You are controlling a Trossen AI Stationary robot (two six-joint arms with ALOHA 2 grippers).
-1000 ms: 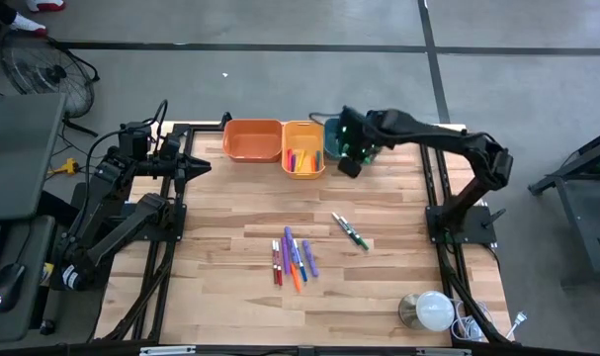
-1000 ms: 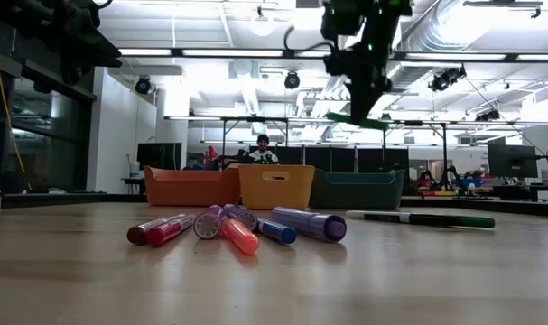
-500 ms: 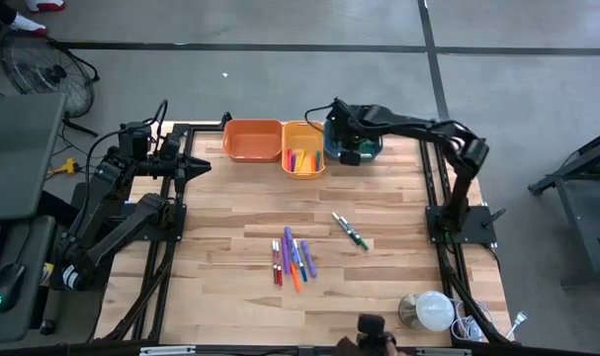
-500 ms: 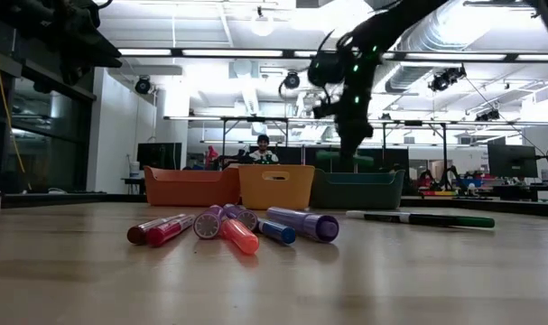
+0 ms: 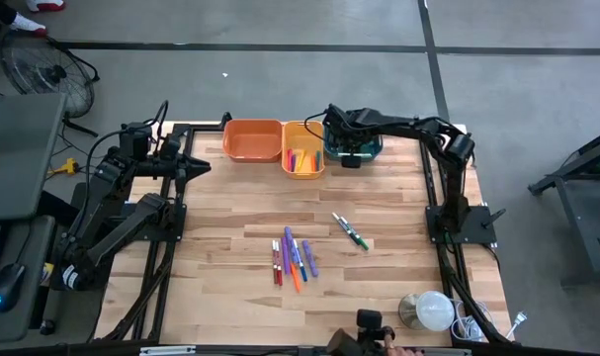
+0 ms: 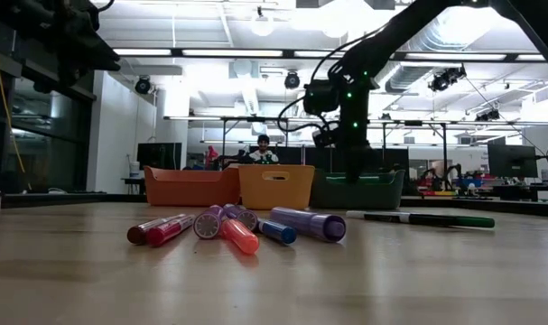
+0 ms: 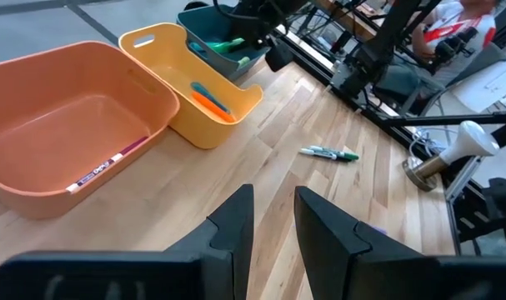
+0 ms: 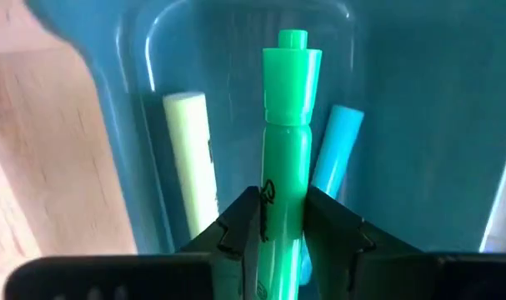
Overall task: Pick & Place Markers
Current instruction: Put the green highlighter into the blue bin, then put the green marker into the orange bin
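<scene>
left pincer (image 7: 273, 221) waits above the counter's (image 5: 230, 213) left edge, its fingers narrowly parted, gripping nothing. orange bin (image 5: 252, 139) contains one marker; yellow bin (image 5: 302, 148) holds several. loose markers (image 5: 294, 259) lie grouped mid-counter, with a green-capped pair (image 5: 350, 230) just to the right. right pincer (image 8: 283, 218) reaches into the teal bin (image 8: 419, 125), fingers against a green marker (image 8: 288, 142) (a pale yellow-green and a blue one lie beside it).

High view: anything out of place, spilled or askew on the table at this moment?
Nothing stands out. The loose markers lie in a tidy cluster on the wooden table, two more beside them. The right gripper holds a green marker inside the teal bin. The left gripper waits.
</scene>
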